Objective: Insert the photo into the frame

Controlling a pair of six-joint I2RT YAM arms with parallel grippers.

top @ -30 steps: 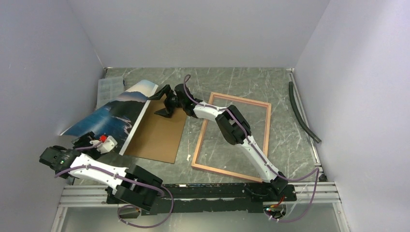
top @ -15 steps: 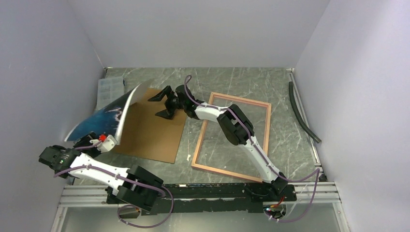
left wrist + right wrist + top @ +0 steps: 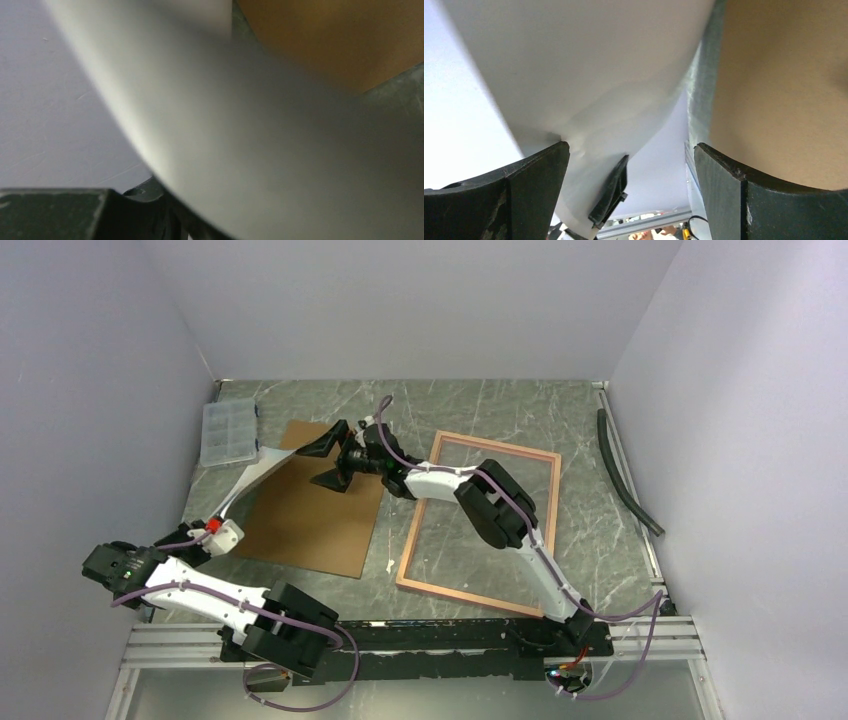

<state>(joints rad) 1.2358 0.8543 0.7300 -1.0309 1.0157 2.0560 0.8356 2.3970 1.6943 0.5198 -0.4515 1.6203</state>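
Note:
The photo (image 3: 250, 480) stands almost on edge over the table's left side, bowed, with only its white back (image 3: 589, 65) showing. My left gripper (image 3: 208, 530) is shut on its lower near corner; one black finger (image 3: 611, 192) lies flat against the white back, which fills the left wrist view (image 3: 250, 140). My right gripper (image 3: 322, 465) is open at the photo's far upper corner, and the sheet reaches in between its fingers beside the left one. The frame (image 3: 497, 445) lies flat with its tan back up, right of centre, with nothing in it.
The brown backing board (image 3: 310, 520) lies flat between the photo and the frame, under my right gripper. A clear plastic parts box (image 3: 225, 432) sits at the back left by the wall. A black hose (image 3: 625, 475) runs along the right edge.
The photo has swung from lying picture-up to standing on edge, white back toward the frame. My left jaws have closed in on its corner. My right gripper shifted slightly left, staying open.

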